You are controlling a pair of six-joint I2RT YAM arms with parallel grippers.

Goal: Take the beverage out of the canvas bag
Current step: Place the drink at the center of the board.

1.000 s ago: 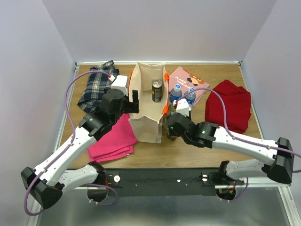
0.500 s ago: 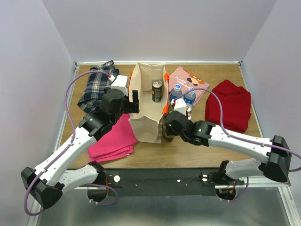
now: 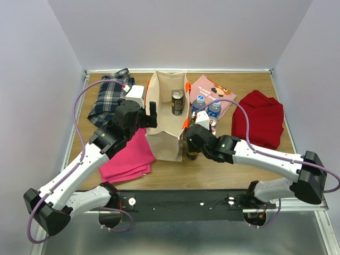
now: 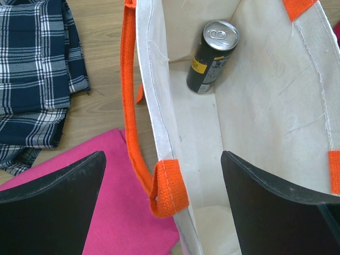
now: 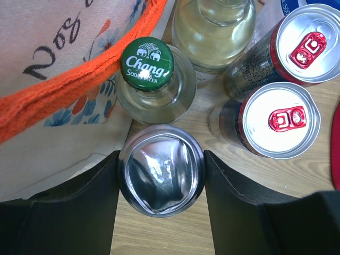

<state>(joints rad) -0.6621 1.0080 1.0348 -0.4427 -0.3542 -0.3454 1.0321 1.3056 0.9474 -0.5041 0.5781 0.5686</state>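
Lavender walls close in a wooden table (image 3: 255, 82) with the canvas bag (image 3: 164, 138) standing open at its middle. A black drink can (image 3: 177, 102) stands upright inside, at the far end.

The left gripper (image 4: 162, 164) is spread wide across the bag's left wall, one finger inside and one outside over a folded pink cloth (image 3: 127, 159). A plaid cloth (image 3: 109, 98) lies beyond it. A pink packet (image 3: 212, 90) and a red cloth (image 3: 258, 119) lie to the right.

The top view hides most of the crowd just right of the bag under the right arm. The right wrist view shows it. The right gripper (image 5: 161, 159) pinches a silver-topped can (image 5: 161, 170) that touches a Chang soda water bottle (image 5: 151, 69). A second clear bottle (image 5: 212, 26) and two red-tabbed cans (image 5: 279, 119) stand close by. The bag's orange handle (image 5: 69, 90) crosses just left of them.
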